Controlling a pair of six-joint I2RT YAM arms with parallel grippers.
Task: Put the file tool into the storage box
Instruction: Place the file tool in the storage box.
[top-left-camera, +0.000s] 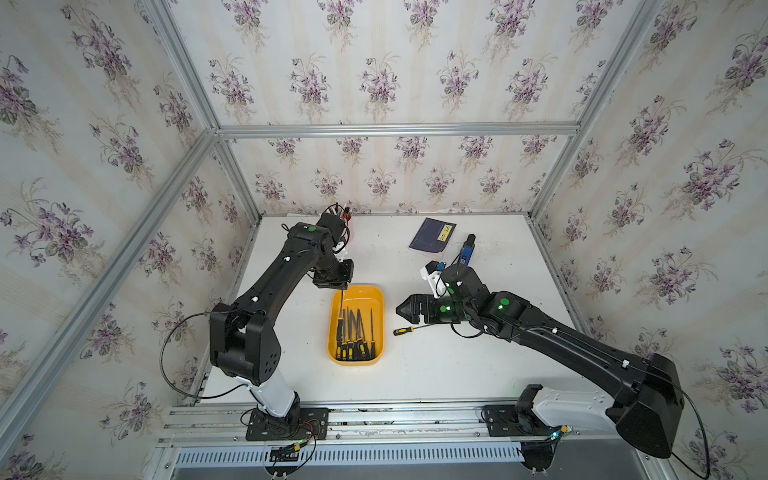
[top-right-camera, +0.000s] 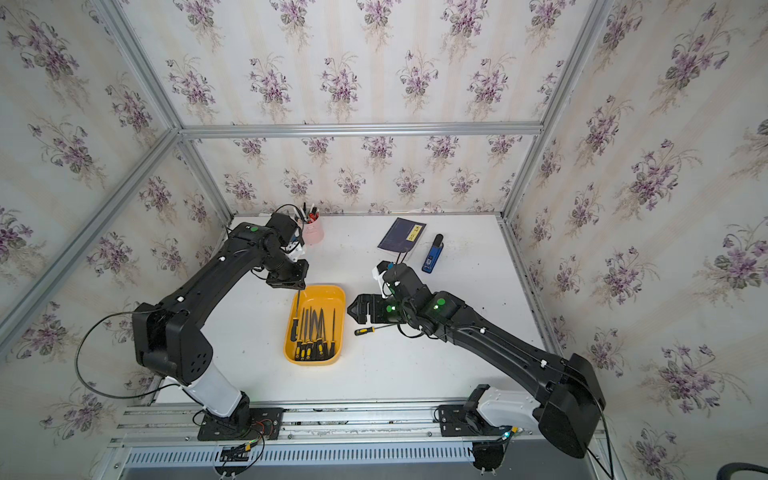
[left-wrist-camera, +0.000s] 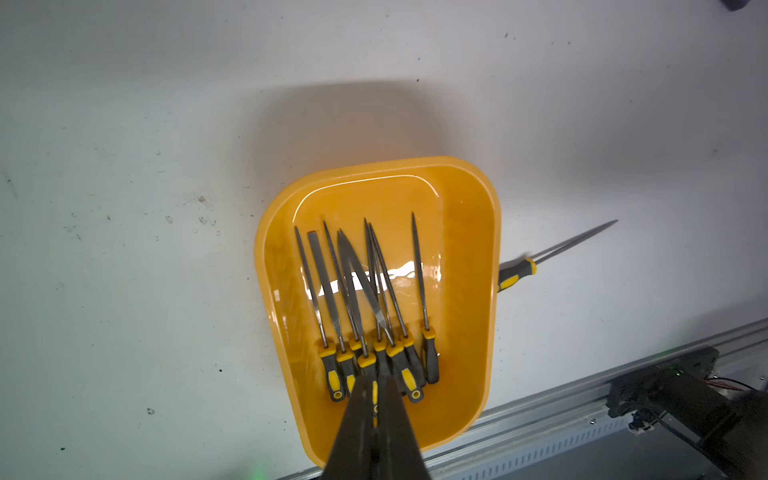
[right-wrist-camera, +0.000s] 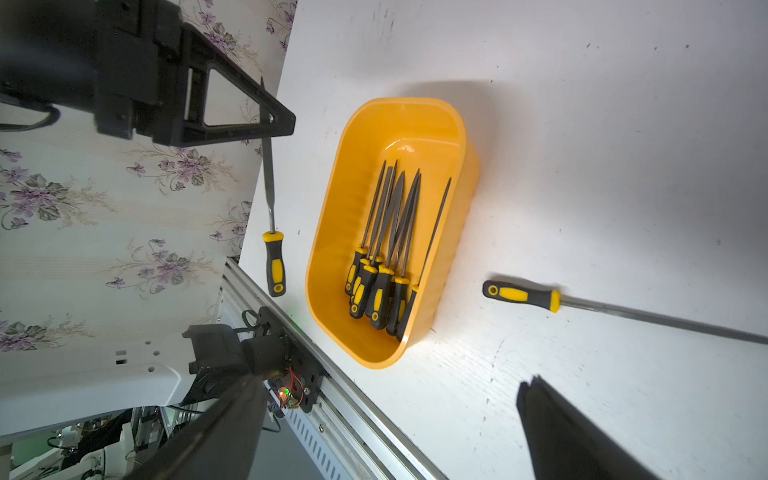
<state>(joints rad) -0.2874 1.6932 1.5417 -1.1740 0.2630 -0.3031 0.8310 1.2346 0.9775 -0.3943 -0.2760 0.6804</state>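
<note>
File tool (right-wrist-camera: 269, 183) hangs handle-down over the 9 o'clock rim of the storage box (top-left-camera: 376, 299). The fingers of the left gripper (right-wrist-camera: 276, 122) are pressed together on its blade, near the tip. Held upright this way, the handle can probably go down first and the blade then lie along the box's length. It does not appear to rest inside yet.

Several stored files (left-wrist-camera: 374, 291) lie in the box with their handles bunched toward 6 o'clock and their blades fanning toward 12, so the held one matches their direction.

At the box's 3 o'clock a second file (top-left-camera: 409, 330) lies flat on the table (top-left-camera: 457, 365), its handle just beside the box wall. The right gripper (top-left-camera: 403, 309) hovers high above it with fingers spread wide, holding nothing, seemingly placed for a pick.
</note>
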